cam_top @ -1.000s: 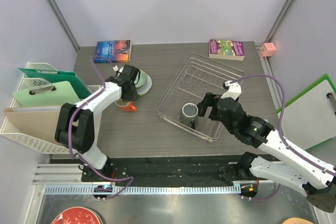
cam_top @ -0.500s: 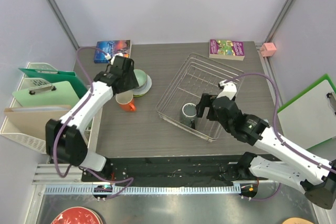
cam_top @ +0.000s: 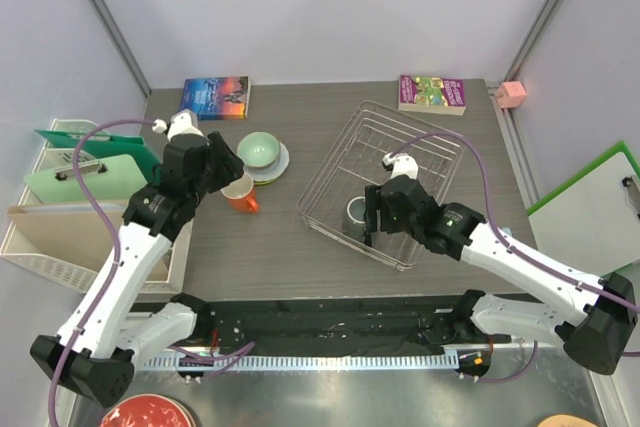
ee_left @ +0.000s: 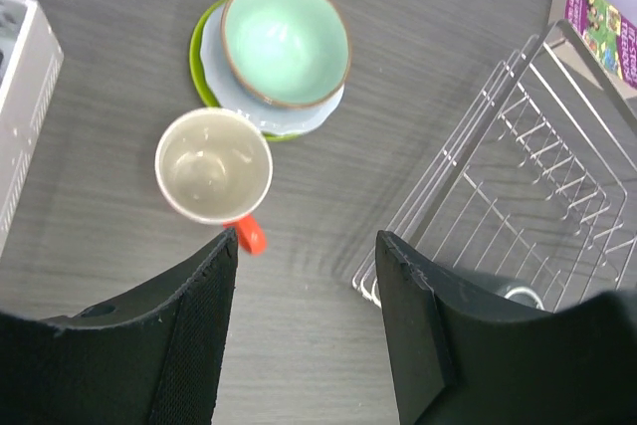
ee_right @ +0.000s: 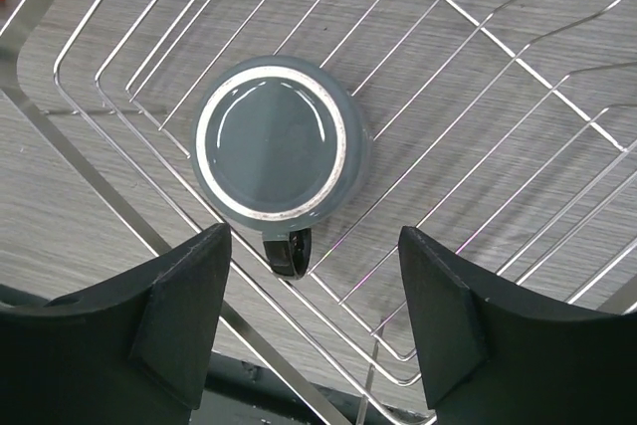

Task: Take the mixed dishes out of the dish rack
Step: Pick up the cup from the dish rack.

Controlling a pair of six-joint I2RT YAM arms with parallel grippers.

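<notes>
The grey metallic mug [cam_top: 357, 213] stands upside down in the near-left corner of the wire dish rack [cam_top: 330, 172]. In the right wrist view the mug [ee_right: 269, 141] lies just ahead of my open, empty right gripper [ee_right: 314, 236], its handle pointing towards the jaws. The right gripper [cam_top: 374, 217] hovers over the rack beside the mug. The orange mug [cam_top: 240, 192] stands on the table left of the rack. Behind it the mint bowl [cam_top: 257, 150] sits on the light grey plate [ee_left: 304, 118], which sits on the lime-green plate [ee_left: 198, 65]. My left gripper [cam_top: 220, 169] is open and empty, above and just left of the orange mug [ee_left: 213, 166].
Two books lie at the back, one on the left [cam_top: 215, 97] and one on the right [cam_top: 432, 92]. White file trays with clipboards [cam_top: 60, 187] stand at the left table edge. A red plate [cam_top: 145, 412] lies below the table's front. The rack [ee_left: 518, 136] fills the right half.
My left arm has risen from the orange mug, leaving the mug standing. My right gripper has shifted left, closer over the grey mug.
</notes>
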